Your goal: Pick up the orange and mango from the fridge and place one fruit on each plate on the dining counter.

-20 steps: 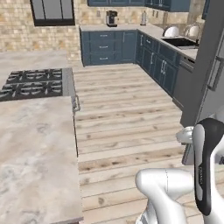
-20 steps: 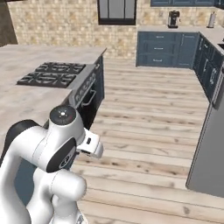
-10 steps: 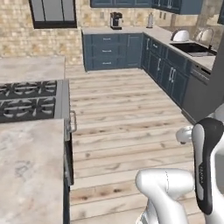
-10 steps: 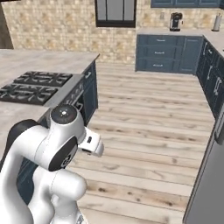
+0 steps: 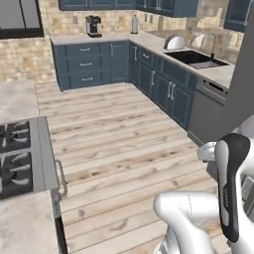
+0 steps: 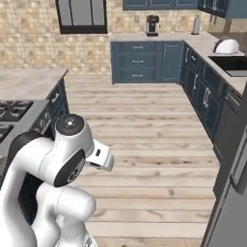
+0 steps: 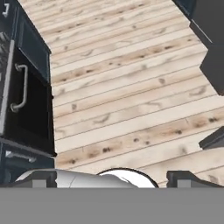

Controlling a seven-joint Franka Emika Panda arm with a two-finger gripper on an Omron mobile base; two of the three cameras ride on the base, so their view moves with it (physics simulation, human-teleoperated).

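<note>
My gripper hangs open over the wooden floor, its two dark fingertips far apart with nothing between them. The dining counter with its beige stone top and black hob lies to my left, and its top also runs along the left of the right base view. Its dark base with a bar handle fills the left of the hand view. The grey fridge stands close on my right. The orange, the mango and the plates are out of view.
Blue wall cabinets with a coffee machine run along the back. A sink and a grey dishwasher line the right wall. Wide plank floor lies between the island and these cabinets.
Both base views have shifted as the base moved: the island has slid to the left and the wall cabinets and sink have come nearer. The arm's pose is unchanged and the gripper stays open.
</note>
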